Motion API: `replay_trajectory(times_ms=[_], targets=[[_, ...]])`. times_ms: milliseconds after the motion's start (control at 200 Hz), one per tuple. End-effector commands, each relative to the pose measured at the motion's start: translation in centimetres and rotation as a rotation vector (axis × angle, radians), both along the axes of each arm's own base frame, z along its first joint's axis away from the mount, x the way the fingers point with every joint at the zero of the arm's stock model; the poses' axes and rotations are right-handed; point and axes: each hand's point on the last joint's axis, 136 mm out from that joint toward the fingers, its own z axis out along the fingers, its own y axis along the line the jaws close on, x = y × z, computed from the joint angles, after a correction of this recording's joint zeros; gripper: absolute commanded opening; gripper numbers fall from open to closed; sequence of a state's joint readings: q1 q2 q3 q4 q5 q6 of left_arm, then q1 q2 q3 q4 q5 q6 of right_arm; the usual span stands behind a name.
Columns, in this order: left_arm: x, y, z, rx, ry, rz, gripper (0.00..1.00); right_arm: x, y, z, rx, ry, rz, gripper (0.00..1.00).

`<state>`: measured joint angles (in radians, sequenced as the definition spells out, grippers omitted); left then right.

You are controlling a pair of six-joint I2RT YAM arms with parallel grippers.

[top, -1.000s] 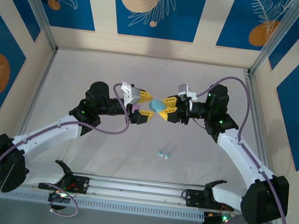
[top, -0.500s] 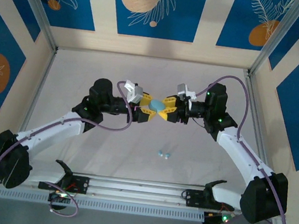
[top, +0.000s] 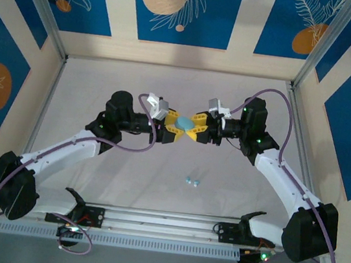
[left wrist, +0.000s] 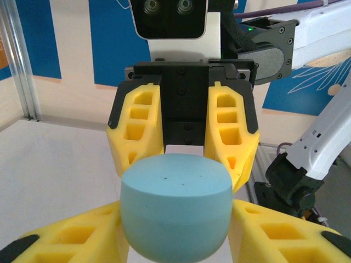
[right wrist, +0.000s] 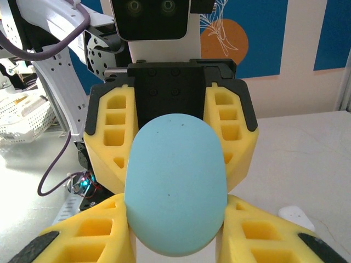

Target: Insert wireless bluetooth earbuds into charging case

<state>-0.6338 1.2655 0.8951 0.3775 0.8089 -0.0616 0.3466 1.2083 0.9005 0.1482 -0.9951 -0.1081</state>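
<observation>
4 yellow fingers (left wrist: 137, 126) clasp a smooth, pebble-shaped case (left wrist: 174, 211).

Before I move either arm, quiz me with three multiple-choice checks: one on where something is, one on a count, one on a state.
1. Where is the blue case?
A) held between the left gripper and the right gripper
B) resting flat, untouched
C) in one gripper alone

2. How many earbuds lie loose on the table?
A) none
B) two
C) six

3. The case's lid is:
A) swung open
B) off
C) shut

Answers:
1 A: yellow fingers of both grippers clamp it from opposite sides.
2 B: a teal pair lies side by side, nearer than the case in the overhead view.
3 C: both wrist views show one smooth shell with no gap.
</observation>
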Motion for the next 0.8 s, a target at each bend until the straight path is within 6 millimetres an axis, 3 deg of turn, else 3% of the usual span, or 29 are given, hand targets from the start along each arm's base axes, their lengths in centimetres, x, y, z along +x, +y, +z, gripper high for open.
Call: replay_trajectory(times_ms=[0,150,495,795], targets=[[-0.3,-0.2,1.8,-0.041,-0.028,-0.038,0.49,0.1,0.3,0.7,0.003,-0.032,0.009,0.31],[-0.2,-0.3,1.5,-0.032,-0.015,-0.047,0.48,0.2,0.4,0.7,0.004,-0.032,0.007,0.31],[-0.2,-0.4,1.1,-0.012,-0.008,-0.055,0.30,0.6,0.7,0.2,-0.023,-0.030,-0.017,0.33],[-0.3,-0.2,0.5,-0.014,-0.069,-0.039,0.22,2.7,-0.2,0.8,-0.032,0.157,-0.095,0.48]])
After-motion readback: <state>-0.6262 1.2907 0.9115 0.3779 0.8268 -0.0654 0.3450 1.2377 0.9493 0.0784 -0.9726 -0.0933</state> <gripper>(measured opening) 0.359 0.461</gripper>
